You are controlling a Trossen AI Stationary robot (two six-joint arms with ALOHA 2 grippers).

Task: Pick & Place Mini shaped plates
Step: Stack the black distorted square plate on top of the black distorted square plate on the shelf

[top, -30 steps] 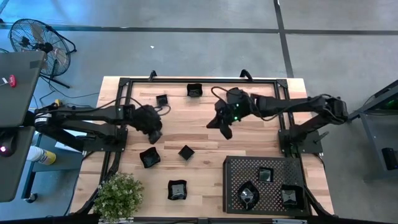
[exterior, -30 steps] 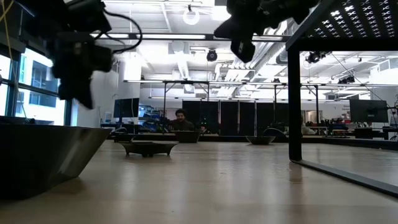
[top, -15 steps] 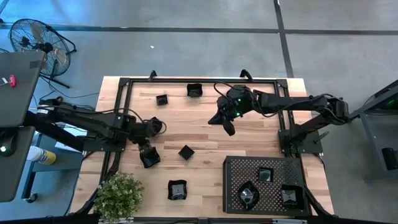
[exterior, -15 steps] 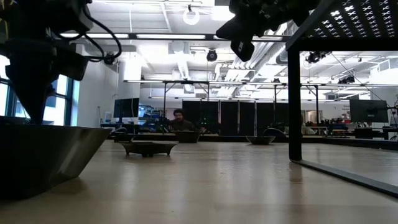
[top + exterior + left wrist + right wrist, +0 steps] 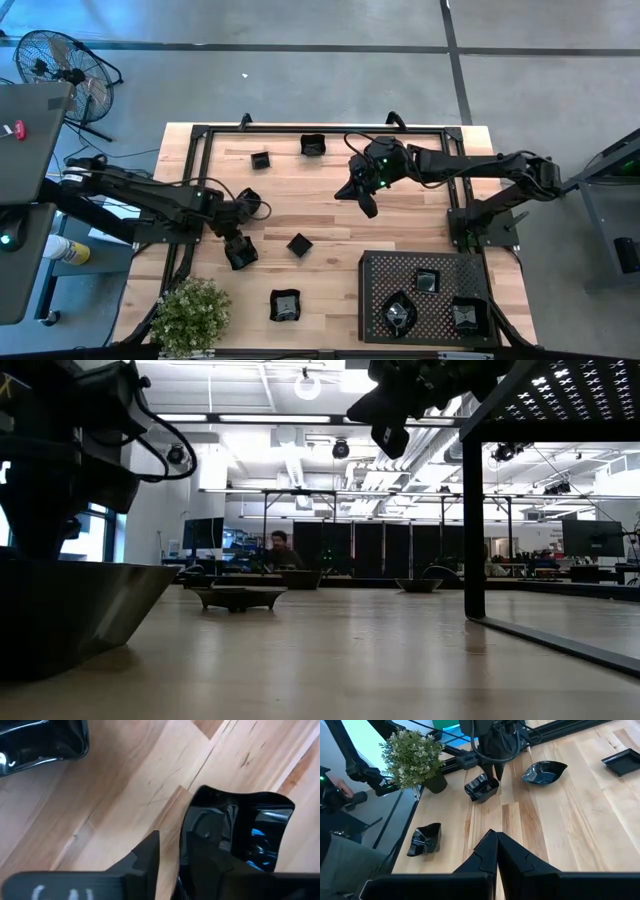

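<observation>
Left gripper (image 5: 238, 240) is lowered over a mini shaped plate (image 5: 235, 832) at the table's left side, fingers (image 5: 145, 855) parted astride its near rim, not yet clamped. Right gripper (image 5: 366, 205) is held shut above mid-table. Risk judged: the glossy rim could be squeezed out sideways if closure lands off-centre.

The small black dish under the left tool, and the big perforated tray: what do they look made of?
The dish looks like glazed ceramic or glossy plastic: its black surface mirrors light and shapes sharply. I can't tell which. The perforated tray looks like matte black metal or rigid plastic, dull with a regular grid of holes. The tabletop is pale wood planks with visible grain.
</observation>
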